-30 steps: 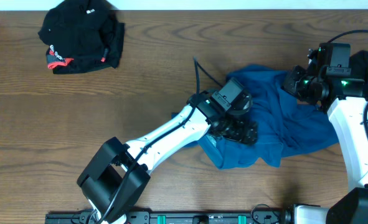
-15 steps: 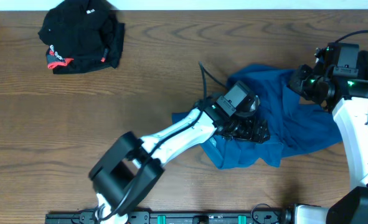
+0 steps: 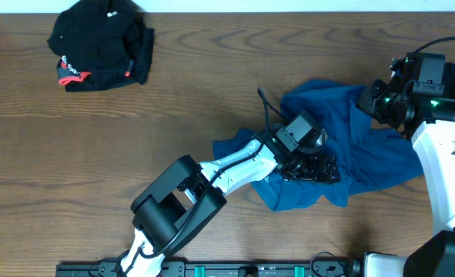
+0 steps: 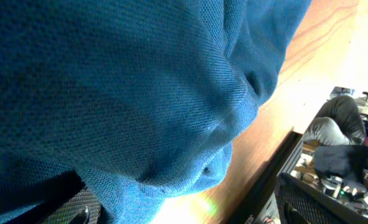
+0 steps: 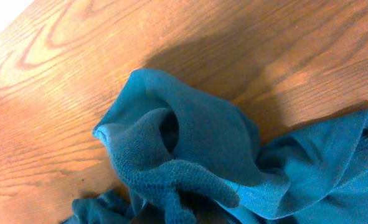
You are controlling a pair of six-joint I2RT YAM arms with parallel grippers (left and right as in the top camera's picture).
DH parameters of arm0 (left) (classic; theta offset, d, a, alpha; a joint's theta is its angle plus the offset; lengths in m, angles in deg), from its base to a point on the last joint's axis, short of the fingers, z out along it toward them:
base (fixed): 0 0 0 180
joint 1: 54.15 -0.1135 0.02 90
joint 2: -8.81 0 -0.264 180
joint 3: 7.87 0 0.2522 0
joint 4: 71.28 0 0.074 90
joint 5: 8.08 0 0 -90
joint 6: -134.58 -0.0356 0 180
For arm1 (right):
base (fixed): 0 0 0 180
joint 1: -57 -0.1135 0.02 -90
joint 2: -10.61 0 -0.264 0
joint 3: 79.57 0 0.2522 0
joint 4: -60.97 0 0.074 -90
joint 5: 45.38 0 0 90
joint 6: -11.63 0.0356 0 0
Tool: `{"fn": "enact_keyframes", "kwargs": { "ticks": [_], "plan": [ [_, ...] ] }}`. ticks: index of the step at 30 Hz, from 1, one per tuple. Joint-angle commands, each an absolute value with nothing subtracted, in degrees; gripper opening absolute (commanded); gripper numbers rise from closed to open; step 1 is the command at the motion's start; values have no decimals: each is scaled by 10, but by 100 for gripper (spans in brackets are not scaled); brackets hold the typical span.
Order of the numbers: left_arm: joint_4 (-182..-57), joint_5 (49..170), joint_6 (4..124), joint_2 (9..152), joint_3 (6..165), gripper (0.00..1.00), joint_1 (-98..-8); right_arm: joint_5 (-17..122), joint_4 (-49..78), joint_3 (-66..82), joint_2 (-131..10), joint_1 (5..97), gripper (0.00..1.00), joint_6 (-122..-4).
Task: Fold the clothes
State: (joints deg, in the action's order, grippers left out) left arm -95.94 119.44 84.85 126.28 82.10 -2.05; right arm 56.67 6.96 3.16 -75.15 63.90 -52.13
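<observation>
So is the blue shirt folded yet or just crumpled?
Crumpled, not folded: the blue shirt lies in an uneven wrinkled heap on the table, one bunched end lifted off it.

The shirt [image 3: 366, 146] lies right of centre on the tabletop [image 3: 135, 131]. The left gripper [image 3: 312, 165] sits over its near-left part, seemingly touching it, and the right gripper [image 3: 369, 104] is at its far-right edge. Another garment [image 3: 100, 42] lies far-left, well apart.

crumpled teal shirt [image 3: 377, 158] right of centre, black garment [image 3: 102, 42] bunched top-left.
</observation>
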Motion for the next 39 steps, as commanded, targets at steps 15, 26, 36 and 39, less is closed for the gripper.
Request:
{"fn": "enact_keyframes", "kwargs": {
  "ticks": [15,26,36,39],
  "plan": [
    [-1067,1066,848,1204,818,87,-38,568,65,47,-742,643,4,-553],
    [-1026,1085,847,1200,818,87,16,568,65,48,-742,644,4,-553],
    [-1003,1077,839,1201,818,87,24,569,62,48,-742,643,3,-553],
    [-992,1070,839,1201,818,88,24,569,58,48,-742,646,3,-553]
  ]
}}
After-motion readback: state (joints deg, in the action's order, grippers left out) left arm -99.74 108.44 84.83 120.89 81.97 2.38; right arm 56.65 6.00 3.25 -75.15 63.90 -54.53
